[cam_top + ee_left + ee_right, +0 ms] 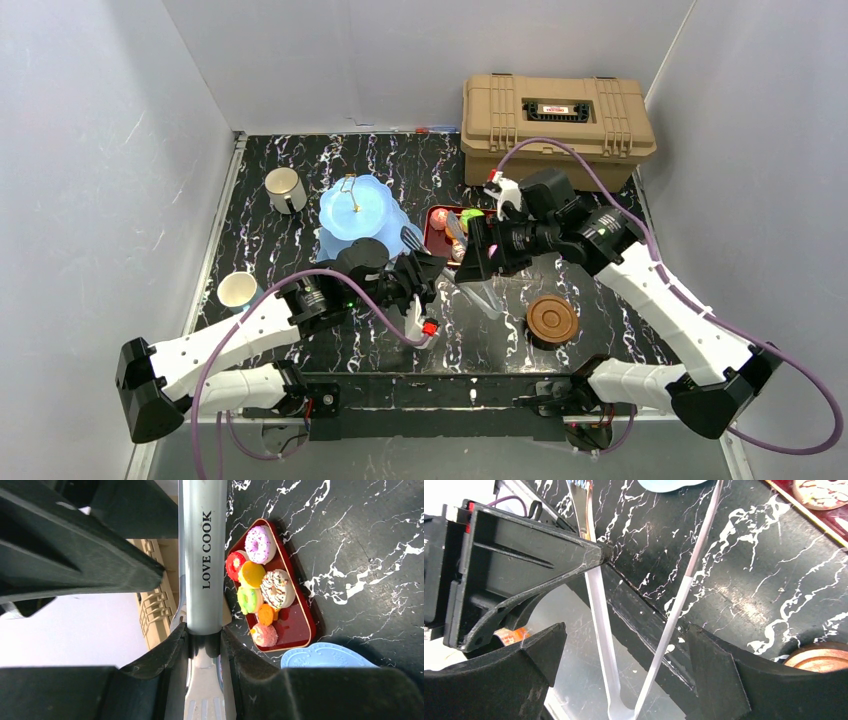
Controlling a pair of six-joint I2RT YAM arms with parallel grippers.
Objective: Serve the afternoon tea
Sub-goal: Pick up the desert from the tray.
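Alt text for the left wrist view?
The left gripper grips metal tongs stamped LOVE COOK. Beyond, a dark red tray of toy donuts sits on the black marbled table, beside the edge of a light blue stand.

**Left arm** (235, 338): I see it reach from its base at the near left, forearm low and angled inward to the centre.
**Left gripper** (204, 632): its jaws are closed on the tongs (200, 555), one finger pressed against each side of the handle.
**Right arm** (672, 300): the elbow is bent and the forearm comes in from the right, with the wrist facing the left one.
**Right gripper** (624, 635): I read its fingers as spread wide, gripping nothing. It sits close beside the left gripper.
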